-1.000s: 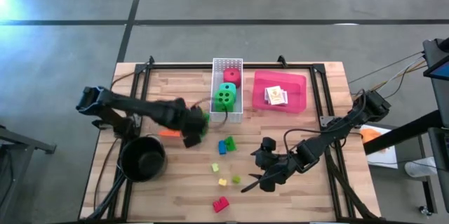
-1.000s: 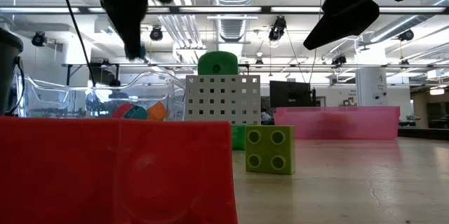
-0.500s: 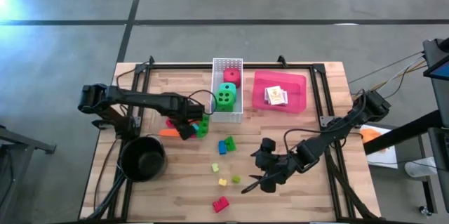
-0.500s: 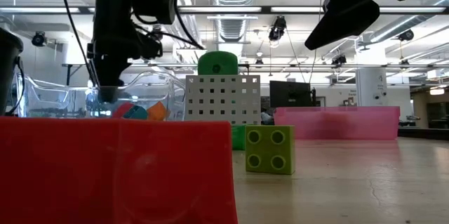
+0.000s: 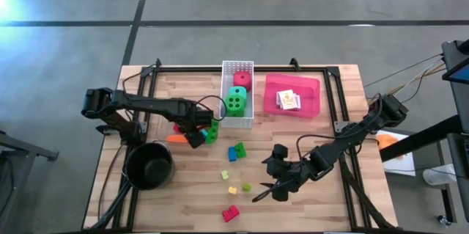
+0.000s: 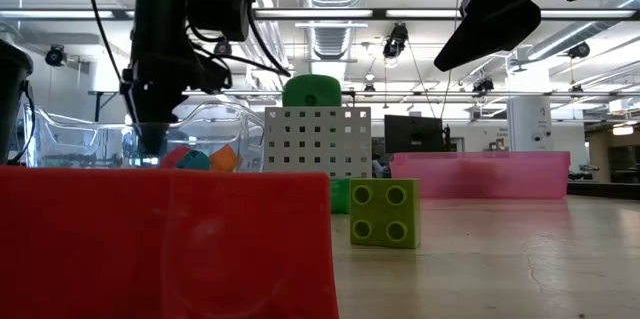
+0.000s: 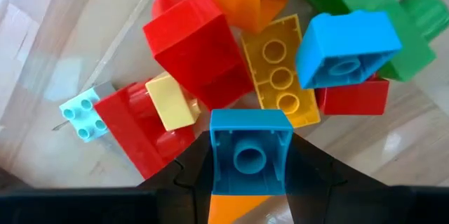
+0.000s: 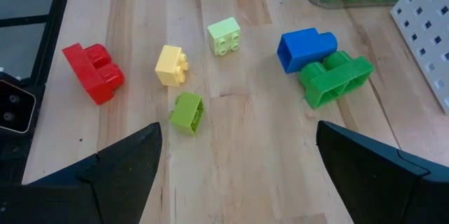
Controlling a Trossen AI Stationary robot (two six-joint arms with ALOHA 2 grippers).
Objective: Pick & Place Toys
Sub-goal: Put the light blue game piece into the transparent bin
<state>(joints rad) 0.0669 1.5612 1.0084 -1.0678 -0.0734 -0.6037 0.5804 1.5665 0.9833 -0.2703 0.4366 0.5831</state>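
Note:
My left gripper (image 5: 196,138) reaches down into a clear container (image 6: 225,119) of bricks and is shut on a blue brick (image 7: 250,155). Under it lies a pile of red, yellow, orange, blue and green bricks (image 7: 231,69). My right gripper (image 5: 270,179) waits open and empty over the table's near right part. Loose bricks lie in front of it on the wood: red (image 8: 93,73), yellow (image 8: 171,66), lime (image 8: 224,36), olive (image 8: 186,112), and blue (image 8: 306,48) against green (image 8: 335,80). A green die (image 5: 235,100) and a red die (image 5: 242,81) sit in the white basket (image 5: 238,65). My left gripper pinches the blue brick by two opposite side walls (image 7: 216,161) between its two fingers (image 7: 188,176). The fingers come from above, pointing down. The brick's hollow underside faces up toward the wrist. It sits just over the pile; whether it rests on it I cannot tell.
A round black pot (image 5: 149,164) stands near the left arm at the near left. A pink tray (image 5: 311,105) with card packs (image 5: 289,100) stands right of the basket. A red brick (image 6: 160,244) and a lime brick (image 6: 385,212) lie close to the low camera.
My left gripper has come down with the blue brick from well above the table into the clear container, and has then held almost still there. My right arm has kept still.

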